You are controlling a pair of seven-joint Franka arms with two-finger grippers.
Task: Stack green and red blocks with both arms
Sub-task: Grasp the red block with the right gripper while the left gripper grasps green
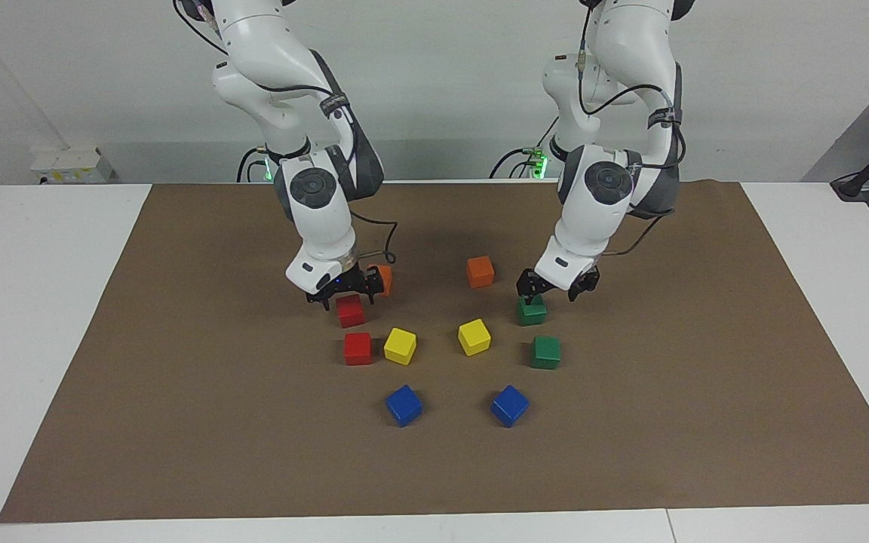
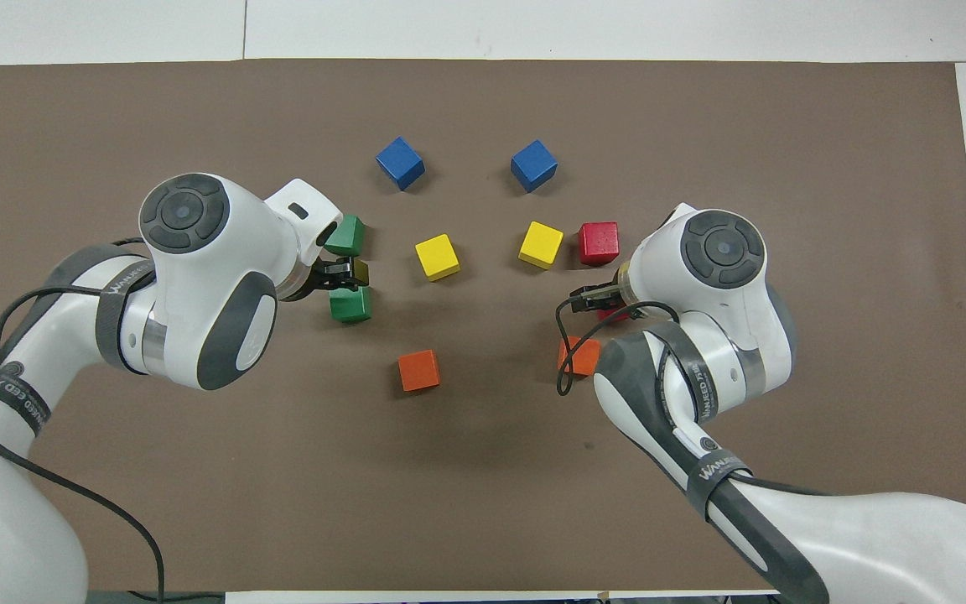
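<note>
Ten small painted wooden cubes lie on the brown paper mat [image 1: 178, 422]: two red, two green, two yellow, two blue, two orange. The left gripper [image 1: 557, 289] hangs low with its fingers spread over the green cube nearer the robots [image 1: 531, 311], not pinching it; the second green cube [image 1: 545, 352] sits just farther out. The right gripper [image 1: 345, 294], also spread, hovers above the nearer red cube [image 1: 351, 311], with the other red cube [image 1: 357, 348] close by, beside a yellow cube [image 1: 400, 346].
</note>
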